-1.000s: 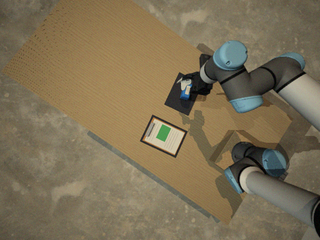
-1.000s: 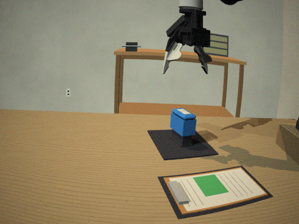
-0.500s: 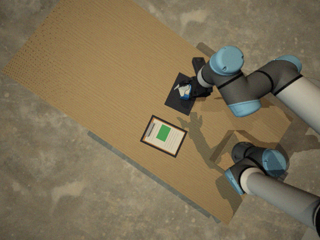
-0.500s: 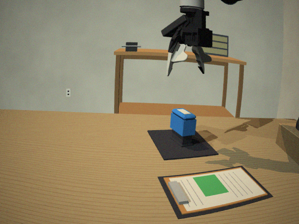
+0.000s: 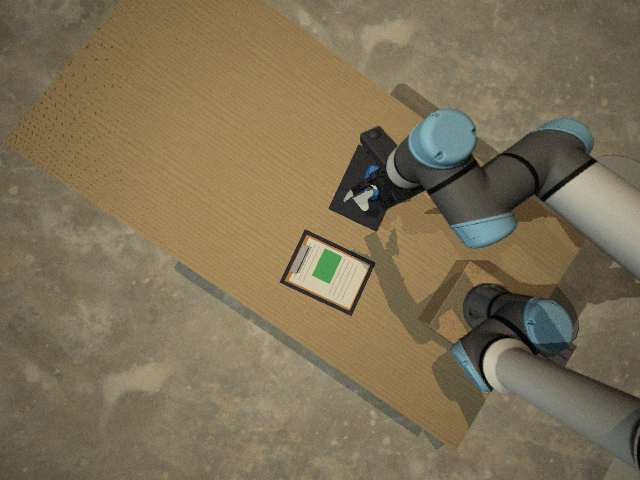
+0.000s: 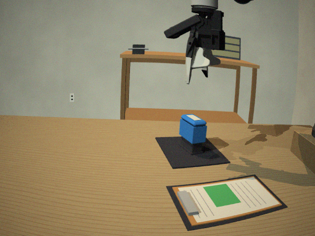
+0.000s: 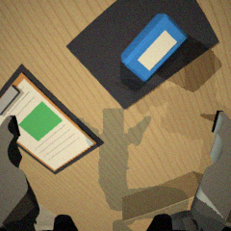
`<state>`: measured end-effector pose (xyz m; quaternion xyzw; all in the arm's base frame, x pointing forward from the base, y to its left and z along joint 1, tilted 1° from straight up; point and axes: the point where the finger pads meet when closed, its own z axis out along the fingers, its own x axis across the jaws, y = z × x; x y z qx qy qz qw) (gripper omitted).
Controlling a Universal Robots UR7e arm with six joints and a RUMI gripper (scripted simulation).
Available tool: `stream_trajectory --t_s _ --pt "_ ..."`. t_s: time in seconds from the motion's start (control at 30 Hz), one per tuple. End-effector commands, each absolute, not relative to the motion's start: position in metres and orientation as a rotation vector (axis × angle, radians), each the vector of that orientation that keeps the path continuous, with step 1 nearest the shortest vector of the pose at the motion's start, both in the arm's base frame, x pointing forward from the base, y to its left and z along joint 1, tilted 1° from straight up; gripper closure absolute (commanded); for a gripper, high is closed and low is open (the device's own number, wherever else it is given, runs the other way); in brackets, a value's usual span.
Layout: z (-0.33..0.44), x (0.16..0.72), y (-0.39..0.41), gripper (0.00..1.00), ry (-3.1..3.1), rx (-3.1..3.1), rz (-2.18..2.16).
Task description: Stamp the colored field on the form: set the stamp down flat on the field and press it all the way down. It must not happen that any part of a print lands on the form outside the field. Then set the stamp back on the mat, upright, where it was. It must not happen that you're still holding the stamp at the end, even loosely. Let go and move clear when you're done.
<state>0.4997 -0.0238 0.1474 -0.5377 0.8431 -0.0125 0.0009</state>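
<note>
We have the wooden table (image 6: 76, 157) before us, the form (image 6: 226, 200) with its green field (image 6: 221, 194) near the dark mat (image 6: 189, 153), and the blue stamp (image 6: 192, 131) upright on that mat. To grasp well, we should line the jaws across the stamp's narrow sides and descend straight. Our gripper (image 6: 197, 73) hangs high above, fingers spread wide, holding nothing.
</note>
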Motion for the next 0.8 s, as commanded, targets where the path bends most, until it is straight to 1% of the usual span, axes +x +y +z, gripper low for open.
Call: stream_trajectory --t_s 0.0,0.13,0.63,0.7,0.77 --pt "0.147 0.498 -0.004 0.00 2.408 -2.012 -0.035" --pt "0.147 0.497 0.003 0.00 2.322 -2.112 -0.035" --pt "0.146 0.484 0.058 0.00 1.571 -2.728 -0.036" --pt "0.146 0.484 0.058 0.00 1.571 -2.728 -0.036" --pt "0.146 0.482 0.066 0.00 1.366 -2.837 -0.035"
